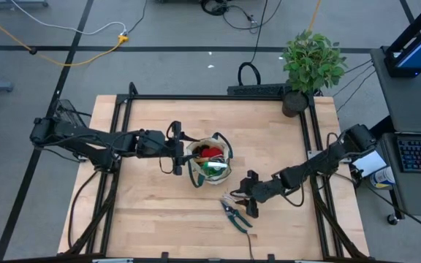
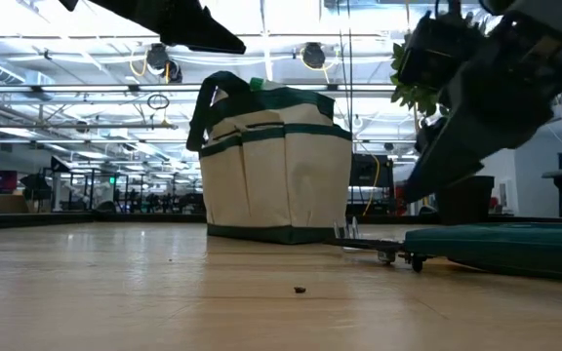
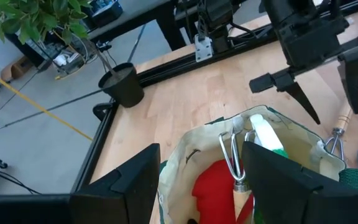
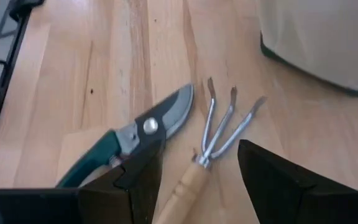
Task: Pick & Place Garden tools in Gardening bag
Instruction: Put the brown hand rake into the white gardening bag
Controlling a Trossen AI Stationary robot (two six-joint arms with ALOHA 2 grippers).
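Wooden-handled fork (image 4: pixel 213 140) lies at the bag's (image 1: pixel 210 162) five o'clock; I centre the right gripper's (image 4: pixel 197 180) wide fingers over its handle. Left gripper (image 3: pixel 197 180), also wide, hovers at the bag's nine o'clock.

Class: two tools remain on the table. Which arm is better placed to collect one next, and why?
Right. Its open gripper hovers over the wooden-handled metal fork beside the green-handled pruning shears; the left gripper waits at the beige fabric bag.

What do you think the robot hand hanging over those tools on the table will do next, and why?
Probably the right hand will drop a little and close on the fork. Its fingers are spread on either side of the fork's wooden handle, and the fork lies on the table beside the pruning shears, both outside the gardening bag. The left hand waits open at the bag.
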